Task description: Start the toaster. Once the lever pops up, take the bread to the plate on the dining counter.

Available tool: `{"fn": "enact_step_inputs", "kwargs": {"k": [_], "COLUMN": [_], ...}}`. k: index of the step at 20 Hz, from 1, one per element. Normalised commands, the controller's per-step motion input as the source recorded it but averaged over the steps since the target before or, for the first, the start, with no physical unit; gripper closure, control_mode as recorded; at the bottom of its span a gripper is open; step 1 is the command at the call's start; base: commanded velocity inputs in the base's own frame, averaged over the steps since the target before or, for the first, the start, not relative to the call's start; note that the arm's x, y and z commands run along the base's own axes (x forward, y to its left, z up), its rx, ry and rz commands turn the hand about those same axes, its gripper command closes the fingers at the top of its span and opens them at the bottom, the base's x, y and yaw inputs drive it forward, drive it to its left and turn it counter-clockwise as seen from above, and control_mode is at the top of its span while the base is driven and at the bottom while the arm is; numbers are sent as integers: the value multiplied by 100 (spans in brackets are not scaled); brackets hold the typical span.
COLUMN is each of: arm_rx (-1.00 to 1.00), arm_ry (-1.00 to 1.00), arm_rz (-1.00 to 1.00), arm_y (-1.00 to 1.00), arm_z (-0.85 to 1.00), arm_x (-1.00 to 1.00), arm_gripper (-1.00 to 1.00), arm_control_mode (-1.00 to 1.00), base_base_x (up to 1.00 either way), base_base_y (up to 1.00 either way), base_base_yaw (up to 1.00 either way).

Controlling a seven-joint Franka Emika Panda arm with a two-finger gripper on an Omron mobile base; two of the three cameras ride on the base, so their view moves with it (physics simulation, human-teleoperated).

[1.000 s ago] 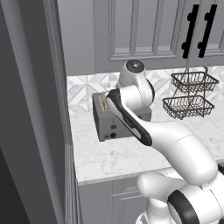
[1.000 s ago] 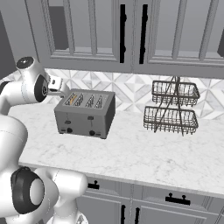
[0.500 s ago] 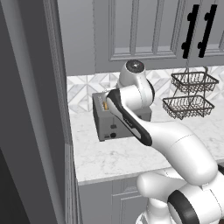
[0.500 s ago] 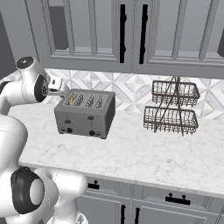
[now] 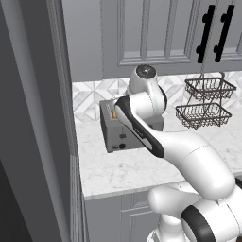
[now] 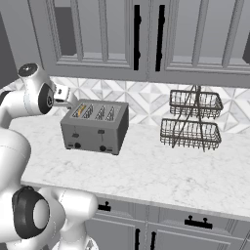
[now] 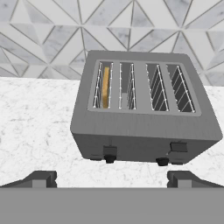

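Observation:
The grey four-slot toaster (image 7: 144, 116) stands on the marble worktop against the tiled wall, also seen from the base at toaster (image 6: 95, 127) and toaster (image 5: 116, 134). The bread (image 7: 105, 87) sits upright in the leftmost slot, a golden edge showing; from the side it is a tan sliver, bread (image 6: 79, 110). Two dark levers and two black knobs line the toaster's front. My gripper (image 7: 112, 178) hovers above and in front of the toaster, open, its fingertips (image 7: 41, 178) wide apart with nothing between them. The plate and the dining counter are out of view.
A two-tier wire basket rack (image 6: 191, 119) stands to the right of the toaster, rack (image 5: 204, 101). Grey wall cabinets with black handles (image 6: 146, 44) hang overhead. A tall grey panel (image 5: 38, 123) closes the worktop's left end.

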Motion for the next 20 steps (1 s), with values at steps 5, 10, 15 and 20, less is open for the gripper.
{"fn": "enact_step_inputs", "kwargs": {"k": [5,10,15,20], "arm_rx": [0,0,0,0], "arm_ry": [0,0,0,0], "arm_rz": [0,0,0,0], "arm_y": [0,0,0,0], "arm_z": [0,0,0,0], "arm_x": [0,0,0,0], "arm_gripper": [-100,-100,-100,-100], "arm_control_mode": [-100,-100,-100,-100], "base_base_x": [0,0,0,0], "base_base_y": [0,0,0,0], "base_base_yaw": [0,0,0,0]}}
